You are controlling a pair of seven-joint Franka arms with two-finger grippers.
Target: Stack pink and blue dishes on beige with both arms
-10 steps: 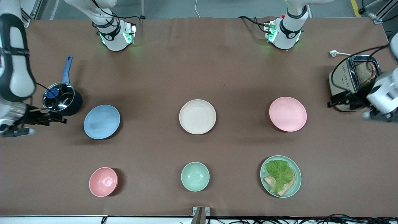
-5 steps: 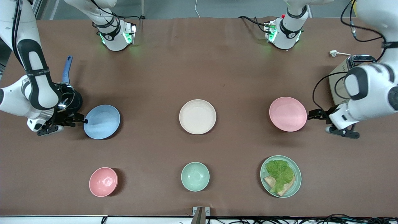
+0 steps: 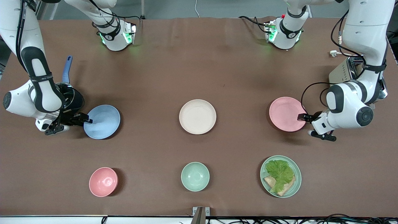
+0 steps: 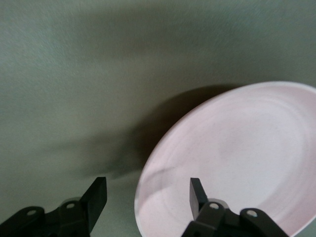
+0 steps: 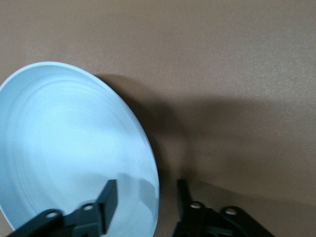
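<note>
Both grippers straddle rims with jaws apart, left (image 3: 301,117) on pink plate (image 3: 286,114), right (image 3: 87,119) on blue plate (image 3: 102,121); your shallow bite may let either slip.

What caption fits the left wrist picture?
Left gripper, jaws open, straddling the rim of the pink plate on the brown table.

Robot lab: 4 bench-mounted arms (image 3: 37,90), cloth-covered table (image 3: 199,62), loose cables (image 3: 342,215).

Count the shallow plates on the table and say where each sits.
4: blue plate at the right arm's end, beige plate mid-table, pink plate at the left arm's end, green plate with food nearer the camera.
</note>
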